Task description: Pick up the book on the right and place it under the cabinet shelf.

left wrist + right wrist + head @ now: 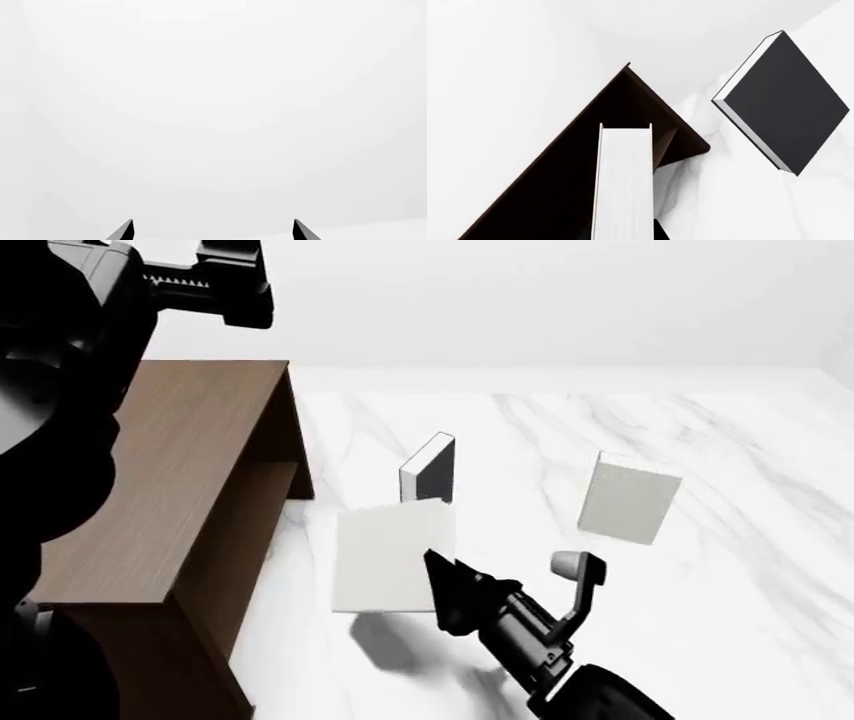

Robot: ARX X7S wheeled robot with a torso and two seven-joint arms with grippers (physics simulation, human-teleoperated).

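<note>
Low in the middle of the head view, the right hand (447, 585) is closed on a pale book (390, 555), gripping it at its lower right edge. That book is lifted off the counter (747, 540): a soft shadow lies on the marble below it, toward the bottom of the frame. It faces the camera almost flat, slightly tilted, just right of the cabinet (174, 500), whose brown top fills the left part of the frame. Whether book and cabinet touch is not clear from this view.

Behind the held book, near the frame's middle, a black book (430, 470) stands upright on the counter, white page edges showing. Right of centre a second pale book (627, 498) stands upright too, well apart from the others.

From the right wrist view, the held book (622, 185) runs up from the bottom edge as a narrow pale slab, seen edge-on. Past it the dark cabinet (594, 150) opening shows, with a board, the shelf (664, 145), just beside the book's far end. The black book (784, 102) fills the upper right.

At the upper left of the head view, the left hand (220, 285) is raised high above the cabinet. In the left wrist view its two fingertips (123, 231) stand wide apart with nothing between them, against plain white.
</note>
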